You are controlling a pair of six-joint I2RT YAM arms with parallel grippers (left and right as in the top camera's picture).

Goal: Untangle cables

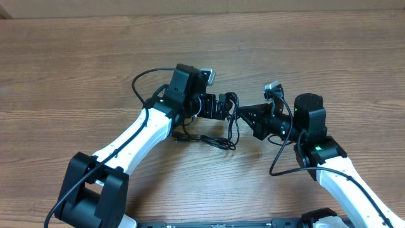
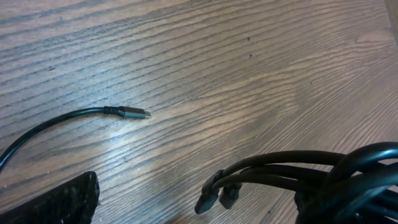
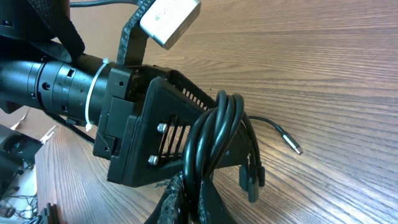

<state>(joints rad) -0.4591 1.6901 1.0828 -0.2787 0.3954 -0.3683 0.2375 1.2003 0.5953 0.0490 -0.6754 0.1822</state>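
Observation:
The cables [image 1: 231,100] are thin black cords bunched between my two grippers at the table's middle. A loose length [image 1: 212,140] trails on the wood below them. My right gripper [image 1: 243,114] is shut on the bunch, and in its wrist view the looped cables [image 3: 214,134] rise from between its fingers [image 3: 177,202]. Two plugs [image 3: 252,177] hang beside them, and one cord end with a plug [image 3: 290,142] lies flat on the table. My left gripper [image 1: 221,106] is open right against the bunch. Its own view shows the cables [image 2: 298,171], three plugs [image 2: 214,196] and one finger [image 2: 62,202].
The wooden table [image 1: 316,50] spreads all round. A thicker black cable [image 1: 140,78] arcs off the left arm, and another [image 1: 278,158] hangs from the right arm. The left gripper's black body [image 3: 134,134] fills the middle of the right wrist view.

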